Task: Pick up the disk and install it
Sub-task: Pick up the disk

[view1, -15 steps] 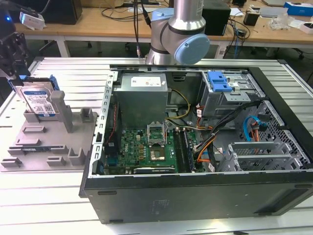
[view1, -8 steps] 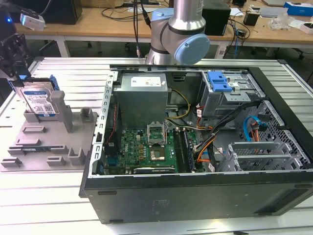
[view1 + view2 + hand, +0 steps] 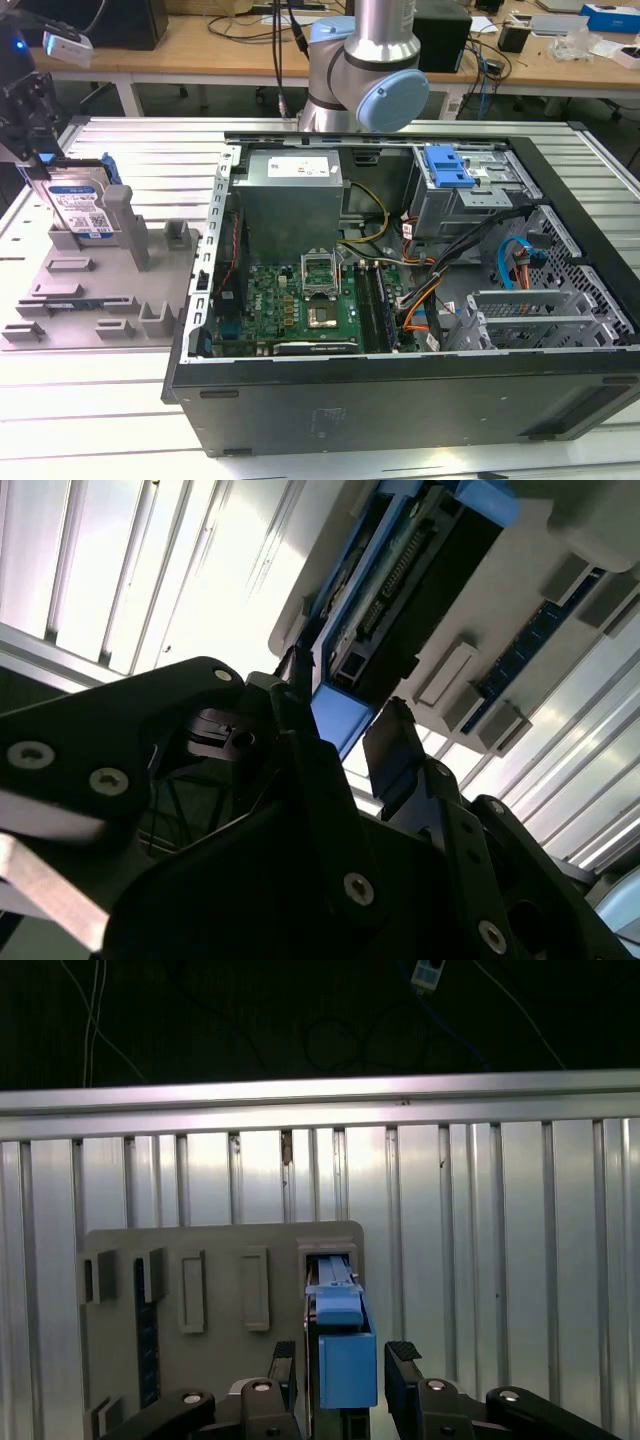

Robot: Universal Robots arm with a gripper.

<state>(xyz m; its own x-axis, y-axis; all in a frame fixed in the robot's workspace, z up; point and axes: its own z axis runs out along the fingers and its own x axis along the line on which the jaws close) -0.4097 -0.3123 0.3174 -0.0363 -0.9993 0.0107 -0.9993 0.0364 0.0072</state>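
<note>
A: So, where are we?
B: Our gripper hovers over the holder, jaws apart, straddling the disk, which stands on edge in the holder's slot.
A: And to grasp well?
B: We judge one finger sits closer; we should centre, then close squarely on the blue carrier so nothing tilts.

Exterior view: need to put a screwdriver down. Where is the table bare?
Bare: the table strip in front of the grey fixture, on the exterior view's left of the computer case, and behind the fixture. Crowded: the fixture, case interior.
</note>
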